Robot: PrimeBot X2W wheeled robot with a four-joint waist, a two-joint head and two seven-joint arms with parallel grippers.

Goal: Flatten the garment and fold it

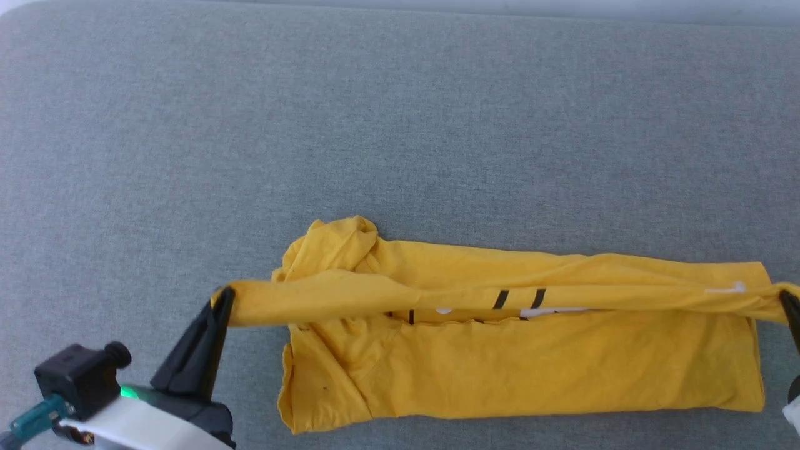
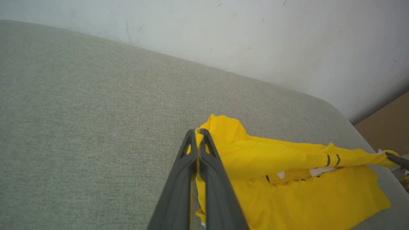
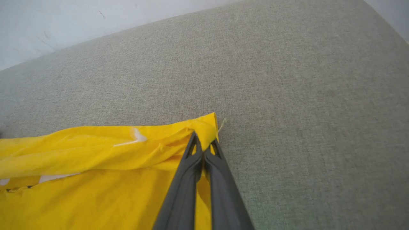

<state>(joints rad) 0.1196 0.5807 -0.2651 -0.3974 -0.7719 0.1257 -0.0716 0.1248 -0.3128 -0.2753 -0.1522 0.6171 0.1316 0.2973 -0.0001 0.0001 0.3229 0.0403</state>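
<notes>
The shirt [image 1: 531, 369] lies along the near edge of the cushion [image 1: 400, 125], long axis left to right. Your left gripper [image 1: 225, 296] and right gripper [image 1: 787, 300] each pinch one end of its raised fold.

Grey woven surface [image 1: 400, 125] against a scuffed pale wall [image 2: 255, 38]

The surface is padded and covered in grey-green cloth with a fine, even weave. In the head view it runs wide and flat, with a rounded corner at the upper left. Behind its far edge stands the off-white wall, marked with faint scratches and small dark specks. In the left wrist view the surface curves off at a rounded corner on the right. Past it lies a brown patch [image 2: 388, 127], floor or board, I cannot tell which. The light is soft and even.
</notes>
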